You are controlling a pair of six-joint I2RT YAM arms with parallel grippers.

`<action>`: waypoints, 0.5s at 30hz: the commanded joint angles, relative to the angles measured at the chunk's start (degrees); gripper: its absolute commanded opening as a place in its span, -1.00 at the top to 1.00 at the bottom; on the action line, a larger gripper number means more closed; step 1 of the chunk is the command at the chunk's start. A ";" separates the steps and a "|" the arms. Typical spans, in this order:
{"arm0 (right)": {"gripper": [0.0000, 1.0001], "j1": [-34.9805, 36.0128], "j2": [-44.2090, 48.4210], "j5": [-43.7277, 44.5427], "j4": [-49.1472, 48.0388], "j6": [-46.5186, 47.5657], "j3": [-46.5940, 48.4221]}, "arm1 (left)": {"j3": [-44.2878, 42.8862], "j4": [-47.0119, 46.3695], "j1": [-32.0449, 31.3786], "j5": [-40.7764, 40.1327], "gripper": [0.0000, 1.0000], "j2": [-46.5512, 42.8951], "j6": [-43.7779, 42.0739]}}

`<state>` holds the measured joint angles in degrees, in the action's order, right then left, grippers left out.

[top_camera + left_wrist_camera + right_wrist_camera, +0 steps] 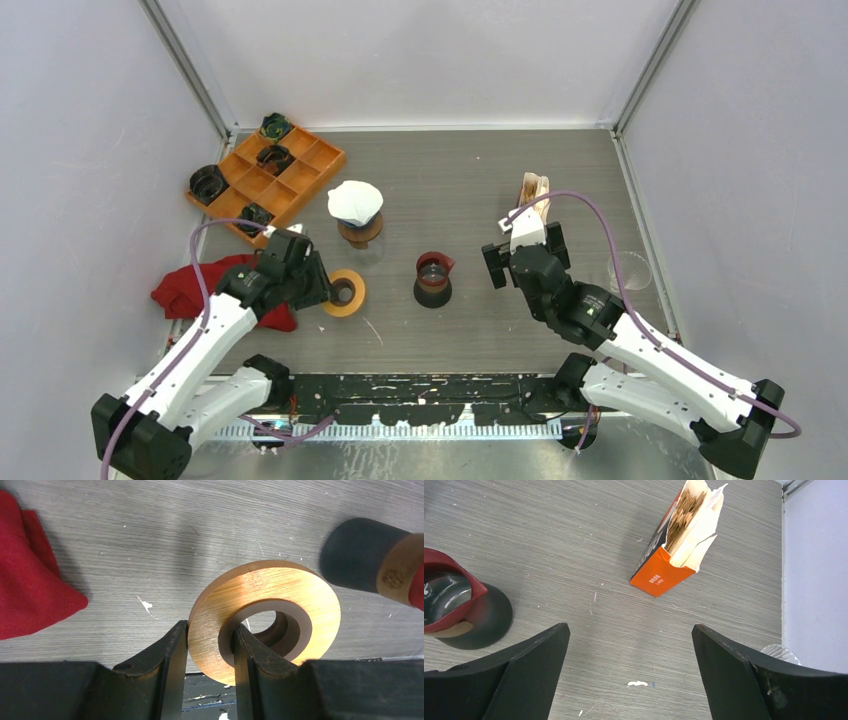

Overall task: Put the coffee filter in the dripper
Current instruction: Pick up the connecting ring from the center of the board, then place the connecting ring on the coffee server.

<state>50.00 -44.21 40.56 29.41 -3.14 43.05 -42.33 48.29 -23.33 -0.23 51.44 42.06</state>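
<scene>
Grey table (pixel 470 190) bore red server (pixel 433 278) | left gripper (pixel 210 640) clamped wooden ring (pixel 280 590) left of server | right gripper (pixel 630 630) gaped right of it | white filter (pixel 355 200) sat beyond-left, atop brown vessel (pixel 360 232) | ring likely best kept level, grip square

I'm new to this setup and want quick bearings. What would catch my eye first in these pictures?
The left gripper pinches a wooden ring at the front left of the table, one finger through its hole. Just behind it a white paper filter stands out, with an orange tray in the far left corner. The right gripper hangs wide open near an orange box of filters.
</scene>
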 commanded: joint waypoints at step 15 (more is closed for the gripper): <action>-1.00 -0.38 6.52 5.47 -4.48 0.15 -1.98 | -25.23 6.84 -21.30 -14.58 0.71 13.75 -1.68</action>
<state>49.84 -40.69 43.38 28.77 -3.09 41.41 -61.71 54.70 -42.30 -10.92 62.74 41.76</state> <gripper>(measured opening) 0.999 0.356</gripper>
